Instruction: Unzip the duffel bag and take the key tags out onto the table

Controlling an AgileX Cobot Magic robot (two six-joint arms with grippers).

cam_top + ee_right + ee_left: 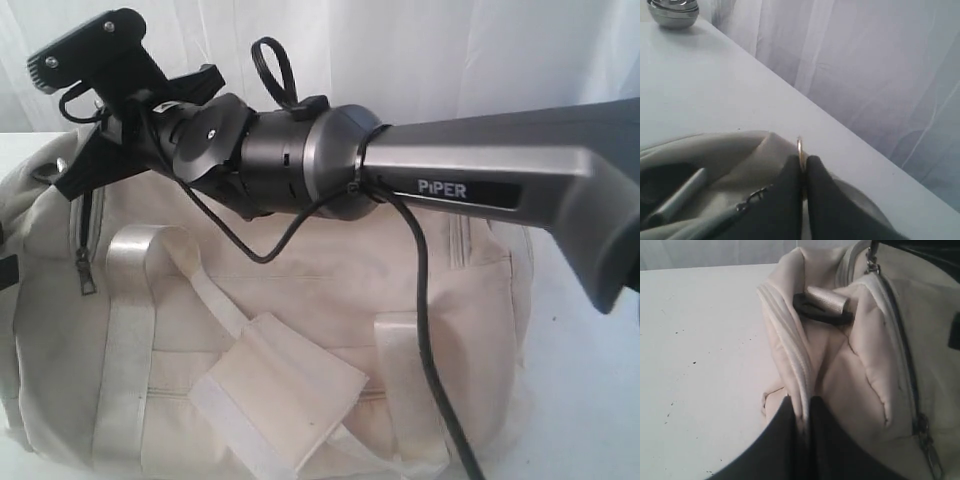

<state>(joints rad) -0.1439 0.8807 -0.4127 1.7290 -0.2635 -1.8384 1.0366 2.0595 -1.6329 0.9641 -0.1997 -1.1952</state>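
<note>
The white table [700, 340] bears one duffel bag [300, 290]: left gripper [801, 404] pinches its fabric, right gripper [802, 162] pinches one metal ring [799, 145].

Duffel bag [300, 300]: one
Table [700, 340]: one
Left gripper [801, 407]: one
Right gripper [802, 162]: one
Zipper pulls [871, 262], left wrist view: two

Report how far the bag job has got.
Done: left gripper pinches a fold of the duffel bag, right gripper is shut on a metal ring, likely the zipper pull. In hand: the unzipping. Left: key tags, none in view, must reach the table.
</note>
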